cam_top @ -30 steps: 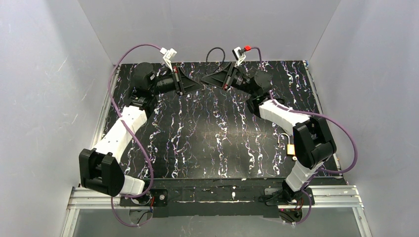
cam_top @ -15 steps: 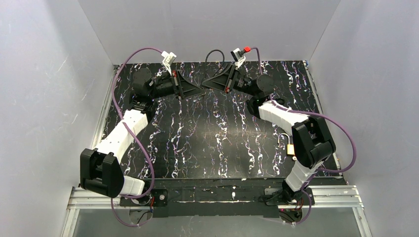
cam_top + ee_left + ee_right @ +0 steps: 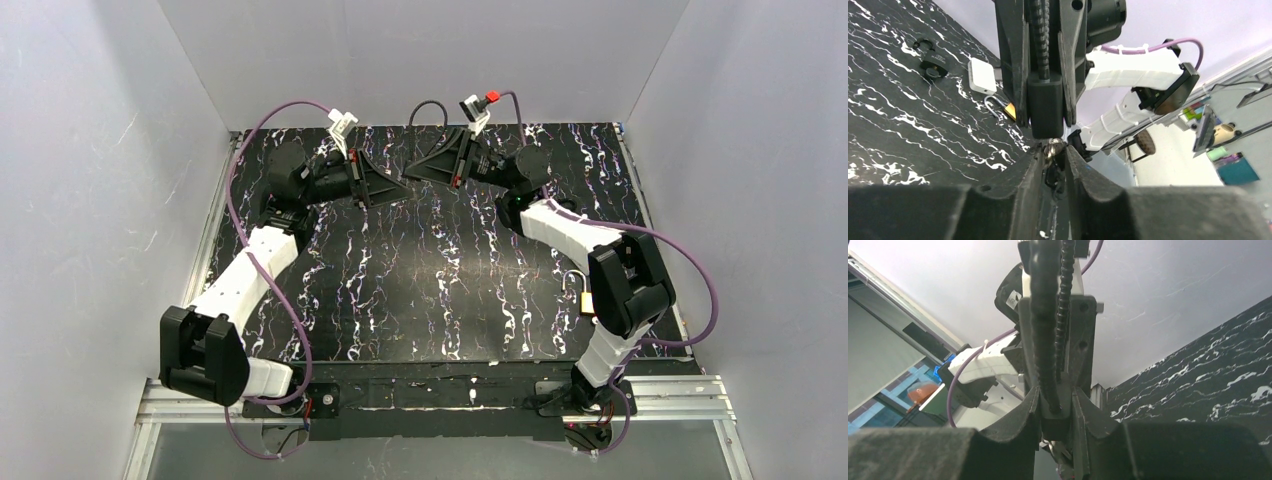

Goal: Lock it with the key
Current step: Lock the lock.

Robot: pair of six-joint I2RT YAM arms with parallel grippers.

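- A black, white-veined desk (image 3: pixel 430 290) is enclosed by plain grey walls (image 3: pixel 420 60).
- The lock (image 3: pixel 587 300) is held in the right claw.
- The left claw (image 3: pixel 1052 152) and the right claw (image 3: pixel 1055 405) are closed.

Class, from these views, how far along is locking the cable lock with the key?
Done: the key has been brought to the lock, which is held in the right gripper. In hand: the left gripper and right gripper meet tip to tip at the lock, a silvery piece, probably the key, between them. Left: turning the key in the lock.
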